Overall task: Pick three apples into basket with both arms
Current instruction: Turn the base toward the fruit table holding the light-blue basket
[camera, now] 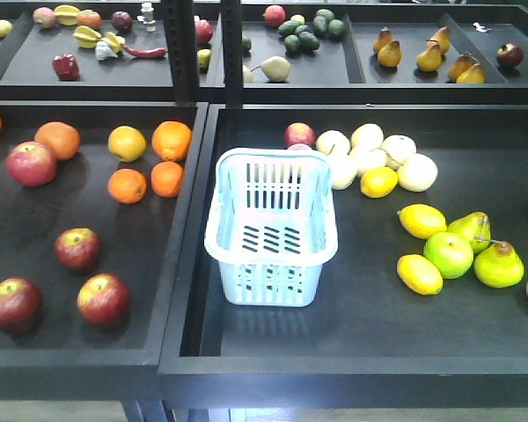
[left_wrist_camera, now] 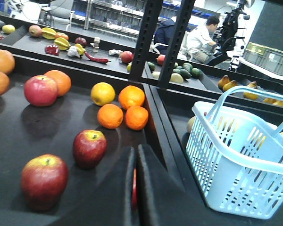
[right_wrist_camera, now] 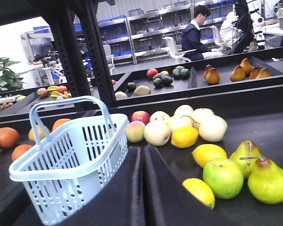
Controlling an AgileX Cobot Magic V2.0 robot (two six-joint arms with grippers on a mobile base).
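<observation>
Three dark red apples lie in the left tray: one [camera: 77, 248] toward the middle, one [camera: 103, 300] in front of it, one [camera: 14, 304] at the front left. The pale blue basket [camera: 268, 281] stands empty in the right tray, just right of the divider. Neither gripper shows in the exterior view. In the left wrist view my left gripper [left_wrist_camera: 136, 149] is shut, in front of the left tray; two apples [left_wrist_camera: 89, 148] [left_wrist_camera: 44, 180] lie to its left, and a red sliver [left_wrist_camera: 133, 188] shows through the slit between the fingers. My right gripper [right_wrist_camera: 142, 149] is shut and empty, in front of the right tray.
Oranges [camera: 172, 139] and a lighter red apple [camera: 32, 163] lie at the back of the left tray. Pale round fruits [camera: 370, 149], lemons [camera: 420, 273] and green fruit [camera: 449, 253] lie right of the basket. A raised divider [camera: 194, 229] splits the trays. Black uprights [camera: 183, 53] rise in front of the back trays.
</observation>
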